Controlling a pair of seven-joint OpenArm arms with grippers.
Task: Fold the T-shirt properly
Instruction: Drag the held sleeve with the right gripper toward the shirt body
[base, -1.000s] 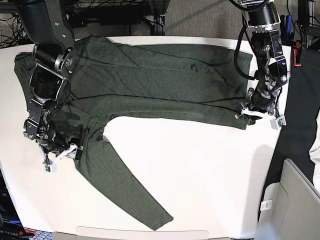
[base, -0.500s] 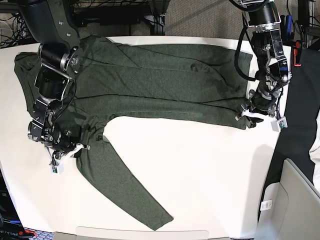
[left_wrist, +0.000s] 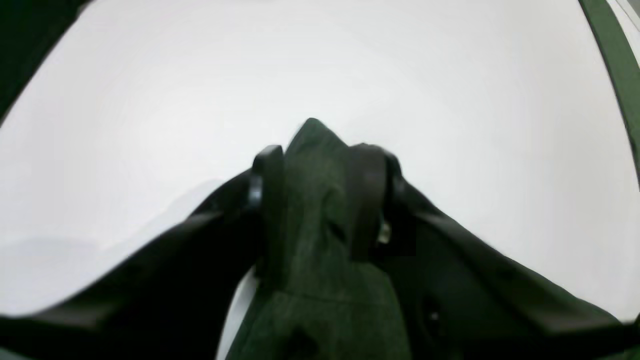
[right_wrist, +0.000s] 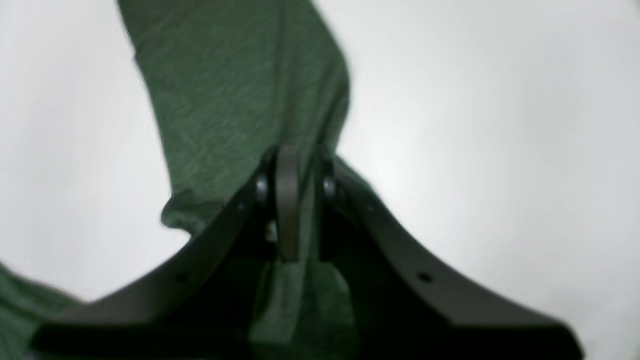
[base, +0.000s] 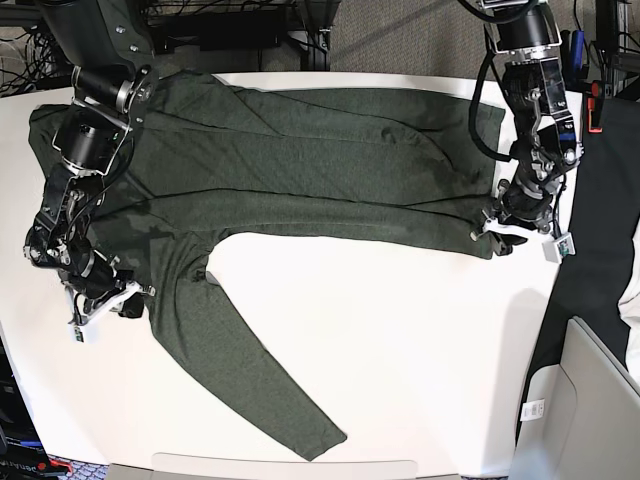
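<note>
While the T-shirt (base: 300, 170) lies spread across the white surface (base: 400, 350), your left gripper (left_wrist: 317, 165) hovers part open above its hem corner and your right gripper (right_wrist: 292, 170) is nearly shut in the air above fabric beside the sleeve. Thin, limp knit: hold edges and seams. Folds beneath each gripper are hidden; wrist views are blurred.

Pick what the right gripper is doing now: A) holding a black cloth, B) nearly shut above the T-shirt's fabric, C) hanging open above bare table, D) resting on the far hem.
B: in the right wrist view the right gripper has its jaws nearly closed above the T-shirt.
</note>
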